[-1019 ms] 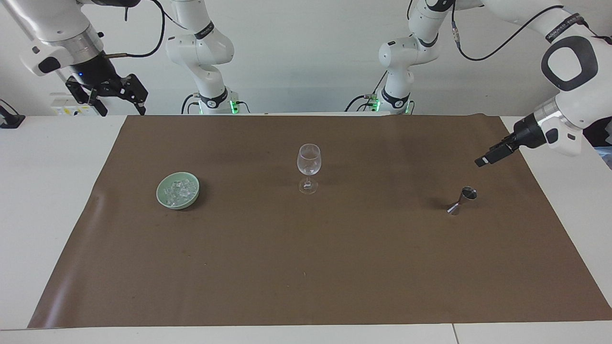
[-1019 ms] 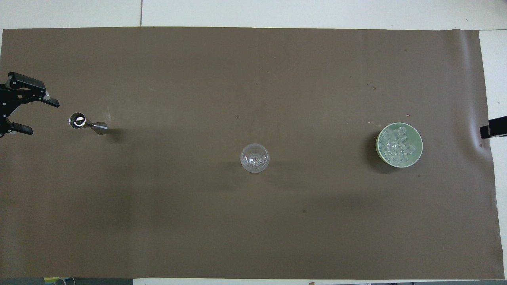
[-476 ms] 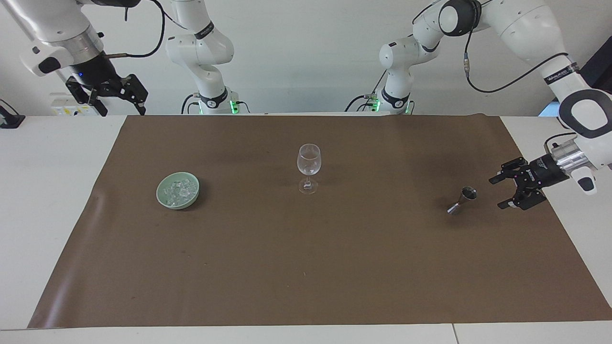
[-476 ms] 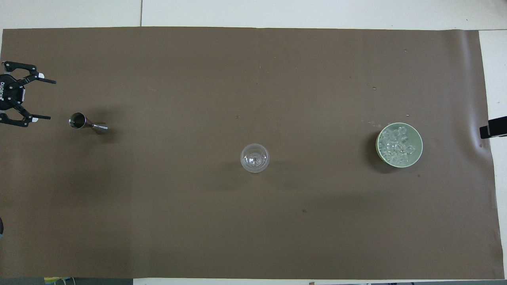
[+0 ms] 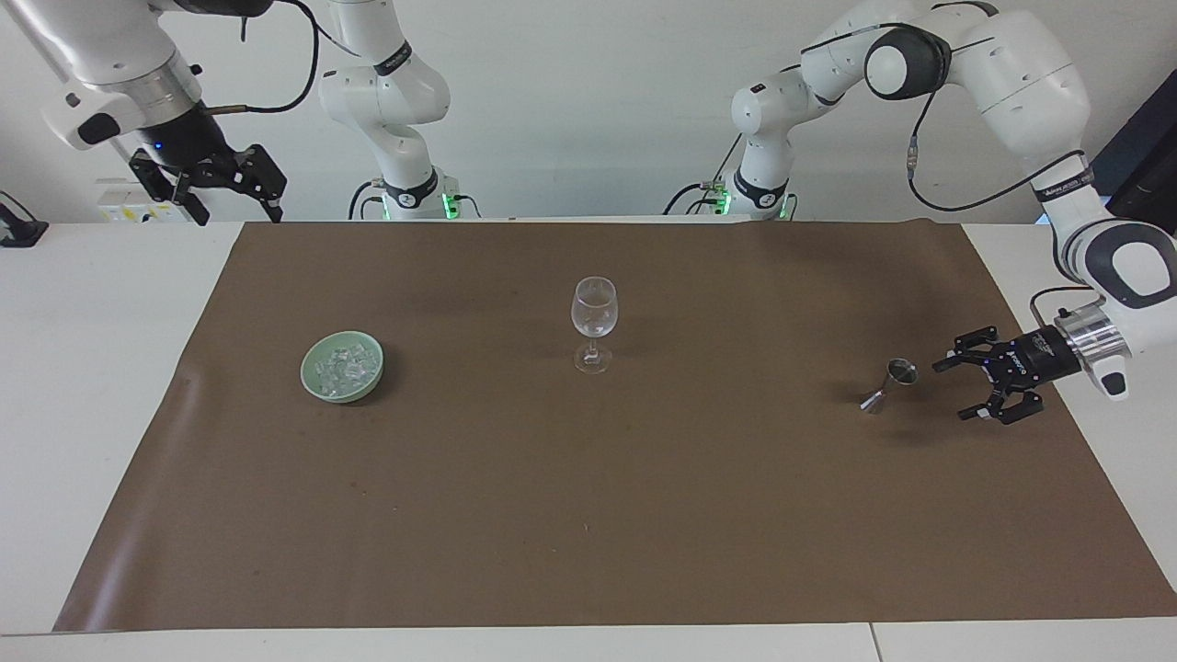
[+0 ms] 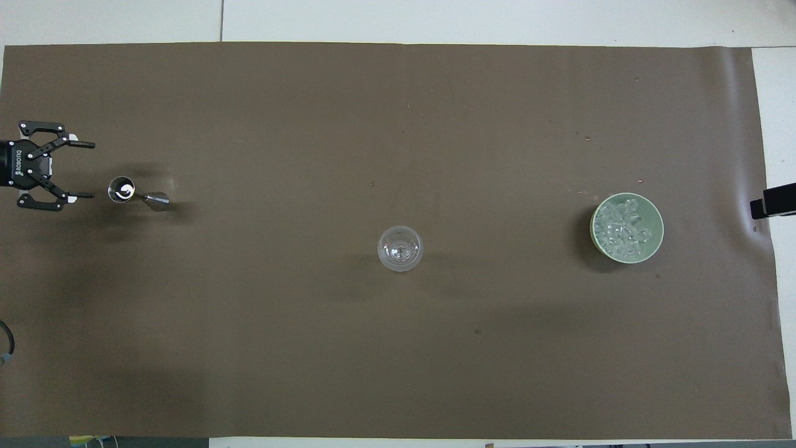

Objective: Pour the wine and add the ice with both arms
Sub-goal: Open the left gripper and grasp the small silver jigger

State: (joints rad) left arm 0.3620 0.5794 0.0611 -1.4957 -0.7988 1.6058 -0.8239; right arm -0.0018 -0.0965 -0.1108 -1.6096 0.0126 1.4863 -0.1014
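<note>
While the right gripper (image 5: pixel 225 188) waits wide open above the surface's edge, left gripper (image 5: pixel 961 386), jaws wide, sits just beside the jigger (image 5: pixel 890 384); next: enclose it.

one camera sits high, facing the robots across the surface (image 5: pixel 119 386); the other looks steeply down from their end. both share the brown mat (image 5: pixel 588 515).
</note>
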